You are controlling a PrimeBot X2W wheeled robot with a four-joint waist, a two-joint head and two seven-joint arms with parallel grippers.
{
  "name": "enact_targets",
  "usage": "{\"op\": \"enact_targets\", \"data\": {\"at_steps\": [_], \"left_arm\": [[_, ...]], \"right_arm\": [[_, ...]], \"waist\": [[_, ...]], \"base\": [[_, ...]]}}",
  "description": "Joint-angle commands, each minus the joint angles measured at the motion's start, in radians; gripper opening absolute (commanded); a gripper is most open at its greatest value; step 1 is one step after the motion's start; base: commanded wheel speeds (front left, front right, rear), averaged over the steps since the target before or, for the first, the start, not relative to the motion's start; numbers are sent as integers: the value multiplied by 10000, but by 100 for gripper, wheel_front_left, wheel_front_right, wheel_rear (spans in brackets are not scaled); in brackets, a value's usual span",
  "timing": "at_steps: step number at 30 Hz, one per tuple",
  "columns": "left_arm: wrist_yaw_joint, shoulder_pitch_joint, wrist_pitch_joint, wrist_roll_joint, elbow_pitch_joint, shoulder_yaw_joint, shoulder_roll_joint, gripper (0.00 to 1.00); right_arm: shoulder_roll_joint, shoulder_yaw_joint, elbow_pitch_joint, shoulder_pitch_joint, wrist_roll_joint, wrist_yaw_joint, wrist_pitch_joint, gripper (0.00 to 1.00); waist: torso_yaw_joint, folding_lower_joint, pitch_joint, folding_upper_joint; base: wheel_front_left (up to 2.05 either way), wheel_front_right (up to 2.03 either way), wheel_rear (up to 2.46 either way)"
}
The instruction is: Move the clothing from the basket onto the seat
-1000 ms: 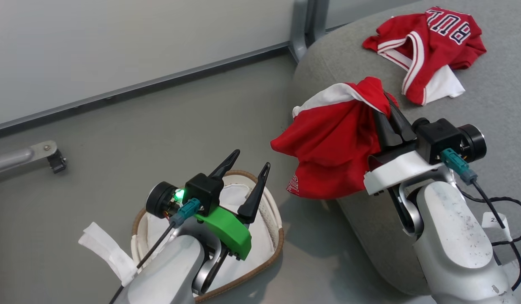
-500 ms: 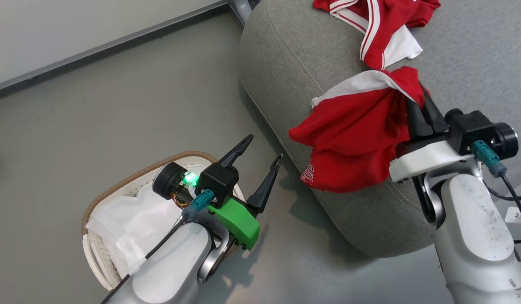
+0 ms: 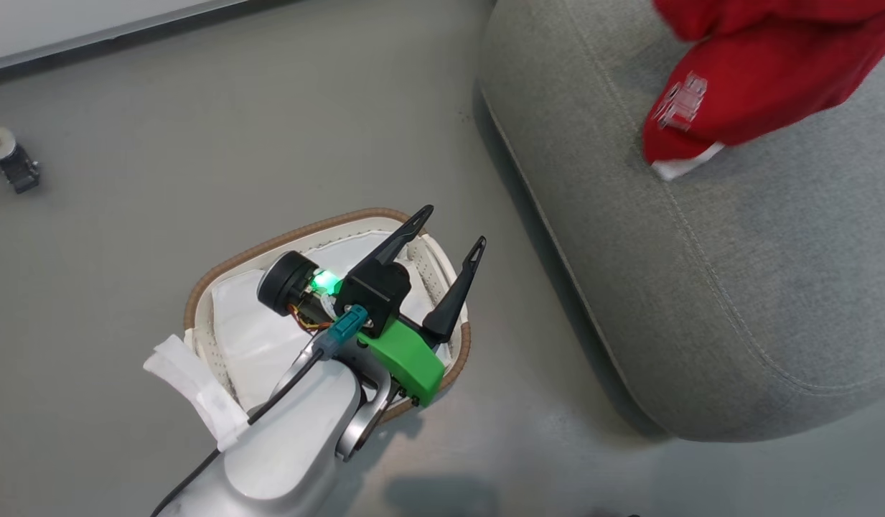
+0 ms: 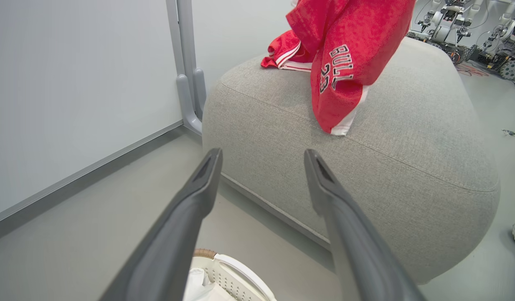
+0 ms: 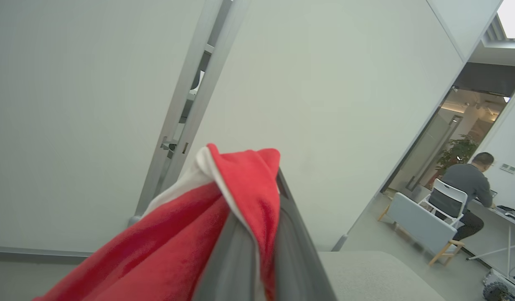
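Clothing (image 4: 345, 62): one red garment hangs bunched from the right hand (image 5: 265, 196), whose two dark fingers are pressed together on a fold of red cloth with a white panel. Black-and-white lettering shows on the hanging side in the left wrist view. Its white-edged lower hem appears to rest on the top of the seat (image 4: 386, 167), close to the stitched seam. Head view catches the same garment (image 3: 765, 79) blurred at the upper right, over the seat (image 3: 700, 287).

Second garment (image 4: 282, 52): red with red-white striped trim, lying flat on the seat top behind the hanging one.

Basket (image 3: 291, 233): on the floor (image 3: 162, 143), just beside the seat's front edge but apart from it. Inside lies the white liner (image 3: 248, 330); the white strip at the near left is a tag on the left arm. Perforated cream wall and brown rim visible.

Left hand (image 3: 454, 226): fingers spread wide apart, holding nothing, poised above the basket's seat-side rim, tips pointing toward the seat.

Surroundings: pale wall panels with a grey metal post (image 4: 186, 71) behind the seat. Right wrist view shows a person (image 5: 468, 192) sitting on a white chair in a far doorway.
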Motion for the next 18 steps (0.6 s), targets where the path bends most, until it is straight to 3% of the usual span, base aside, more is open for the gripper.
{"op": "enact_targets", "data": {"at_steps": [1,5,8,18], "left_arm": [[-16,-218,11,101,-45,-22,-1,100],[45,-371,14,211,-160,-110,-15,100],[67,-429,12,261,-275,-158,-11,100],[163,-540,243,331,-605,-273,230,100]], "right_arm": [[-277,-232,263,-428,134,-14,97,0],[-1161,-917,1087,-1188,35,-14,426,0],[-1412,-1234,1664,-1199,-215,-14,578,0],[-596,-2132,4295,104,-791,-14,-37,0]], "waist": [[786,-1,554,-1],[1258,-1,878,-1],[1466,-1,1111,-1],[1463,-1,1819,-1]], "base": [[0,0,0],[0,0,0],[0,0,0],[0,0,0]]}}
